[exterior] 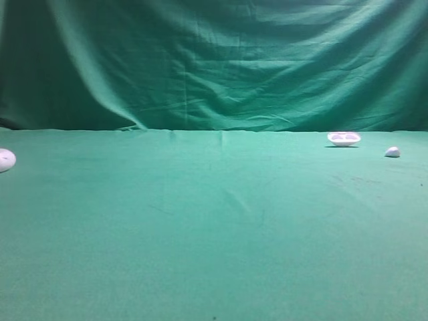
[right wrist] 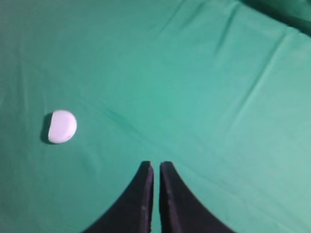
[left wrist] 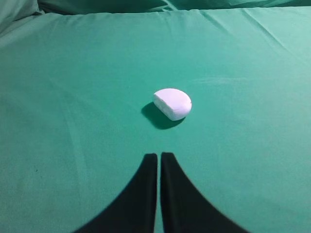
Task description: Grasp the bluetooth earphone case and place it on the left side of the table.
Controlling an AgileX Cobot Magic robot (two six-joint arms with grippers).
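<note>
Covering the table (exterior: 214, 254) and backdrop (exterior: 214, 60) — plain green cloth; left gripper (left wrist: 159, 156) and right gripper (right wrist: 155, 165) closed, empty.

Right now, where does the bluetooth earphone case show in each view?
Exterior high: the bluetooth earphone case sits at the far left edge, cut off by the frame, on the table.
Left wrist: near the middle, just ahead of the left gripper.
Right wrist: a white lump at mid-left, probably the case; not certain.
Shared landmark: the green backdrop, at the top or a top corner of each view.
</note>
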